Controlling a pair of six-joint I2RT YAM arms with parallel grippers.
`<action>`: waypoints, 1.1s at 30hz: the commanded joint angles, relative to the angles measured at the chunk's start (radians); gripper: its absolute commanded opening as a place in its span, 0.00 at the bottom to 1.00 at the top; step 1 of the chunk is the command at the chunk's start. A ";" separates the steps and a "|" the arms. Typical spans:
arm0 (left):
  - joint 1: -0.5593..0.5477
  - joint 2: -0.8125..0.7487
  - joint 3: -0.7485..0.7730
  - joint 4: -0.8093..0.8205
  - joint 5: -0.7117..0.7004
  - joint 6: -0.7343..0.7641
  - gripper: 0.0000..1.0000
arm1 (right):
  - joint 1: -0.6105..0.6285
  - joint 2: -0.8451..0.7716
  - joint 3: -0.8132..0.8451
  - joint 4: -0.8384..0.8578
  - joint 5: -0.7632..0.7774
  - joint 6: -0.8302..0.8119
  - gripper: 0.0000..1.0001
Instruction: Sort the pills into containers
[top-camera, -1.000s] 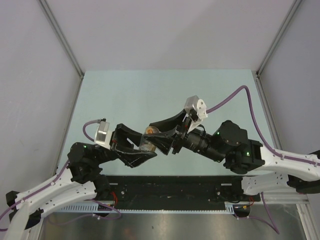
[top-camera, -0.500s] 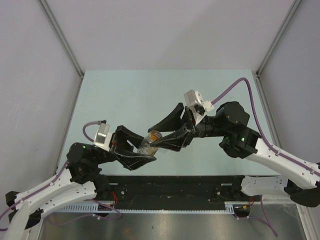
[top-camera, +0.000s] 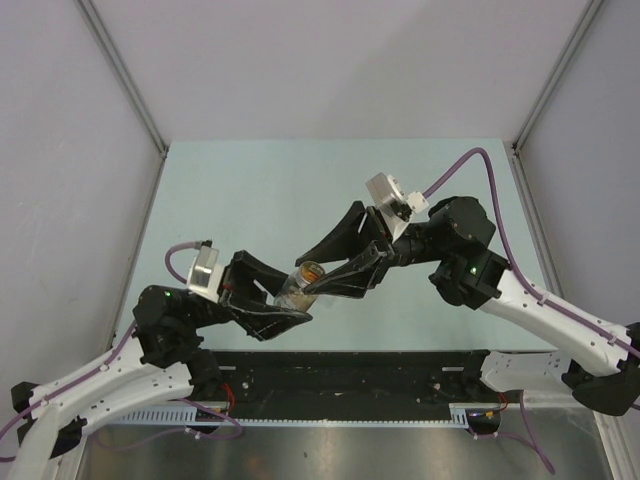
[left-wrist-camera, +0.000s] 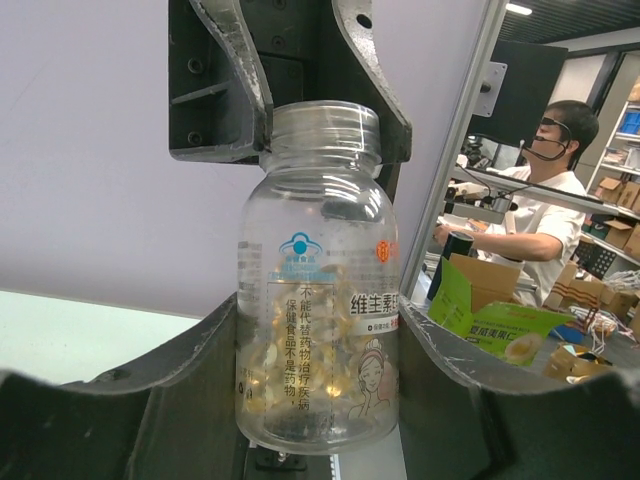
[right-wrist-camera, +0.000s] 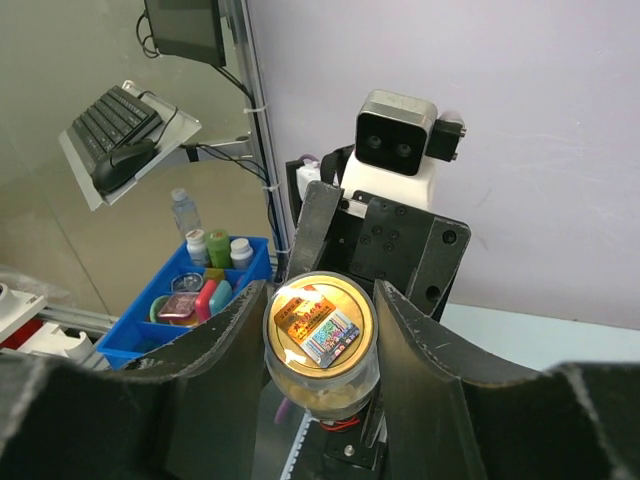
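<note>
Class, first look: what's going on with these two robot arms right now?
Both arms hold one clear bottle up off the table. The left gripper clamps its body, and the right gripper has its fingers around the lid. A gold lid shows on the neck. Yellowish capsules sit inside the bottle, and none can be seen outside it.

Clear bottle tilted, yellow pills inside | left claw held its lower body | right claw had its fingers around the lid
</note>
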 joint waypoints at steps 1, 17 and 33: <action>0.012 -0.013 0.005 -0.024 -0.097 -0.016 0.00 | 0.015 -0.027 0.024 0.129 -0.124 0.090 0.49; 0.014 -0.013 -0.001 -0.024 -0.103 -0.012 0.00 | 0.015 -0.069 0.020 0.038 0.284 0.098 0.81; 0.014 -0.004 -0.008 -0.024 -0.125 -0.006 0.00 | 0.208 -0.044 0.217 -0.560 1.336 0.385 0.77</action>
